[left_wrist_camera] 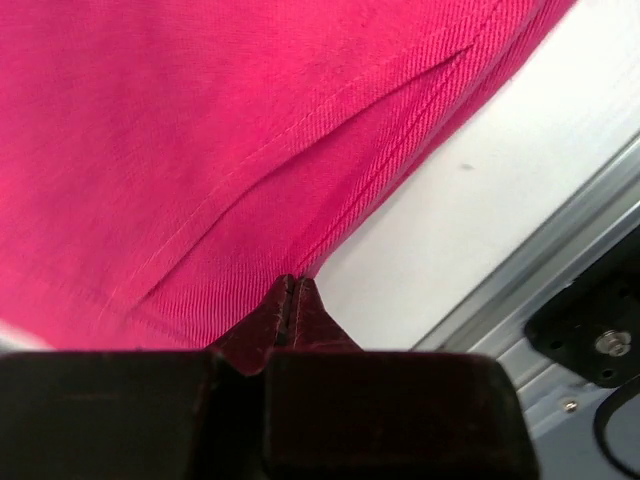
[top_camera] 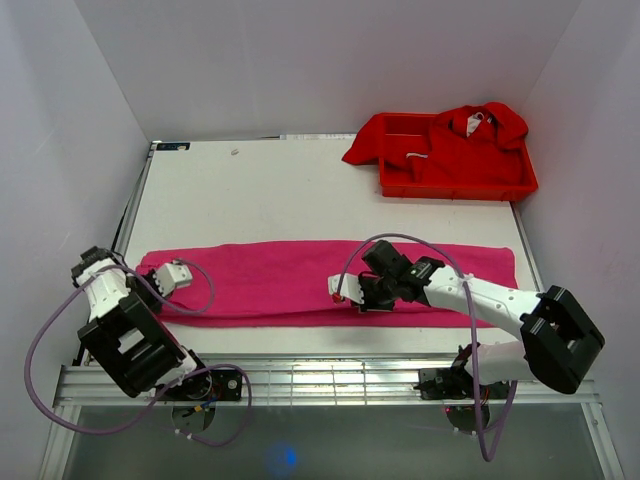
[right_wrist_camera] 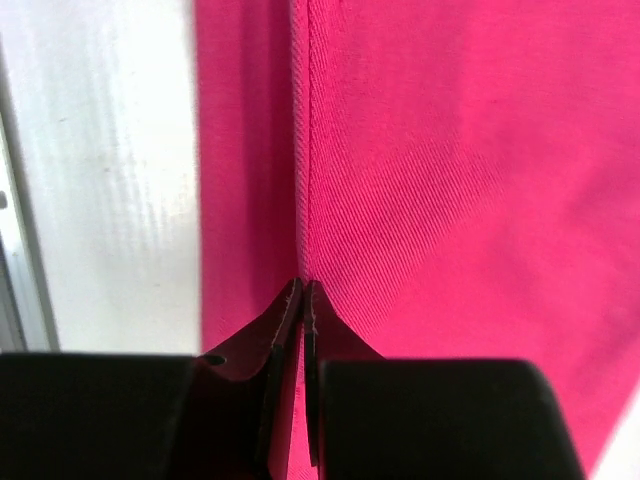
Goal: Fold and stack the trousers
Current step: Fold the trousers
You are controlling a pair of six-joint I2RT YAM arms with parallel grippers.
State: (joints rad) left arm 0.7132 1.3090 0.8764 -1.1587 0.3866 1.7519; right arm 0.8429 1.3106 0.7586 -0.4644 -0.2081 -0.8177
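Note:
The magenta-pink trousers (top_camera: 290,270) lie flat in a long folded strip across the front of the white table (top_camera: 260,190). My left gripper (top_camera: 180,275) is at their left end. In the left wrist view it (left_wrist_camera: 290,285) is shut, its tips pinching the front edge of the trousers (left_wrist_camera: 250,130), with creases running to them. My right gripper (top_camera: 342,291) is at the middle of the strip's front edge. In the right wrist view it (right_wrist_camera: 303,288) is shut on the seam edge of the trousers (right_wrist_camera: 450,180), and pink cloth shows between the jaws.
A red plastic tray (top_camera: 455,188) with brighter red garments (top_camera: 450,140) spilling over its rim stands at the back right. A metal rail (top_camera: 320,380) runs along the table's near edge, close to both grippers. White walls enclose the table.

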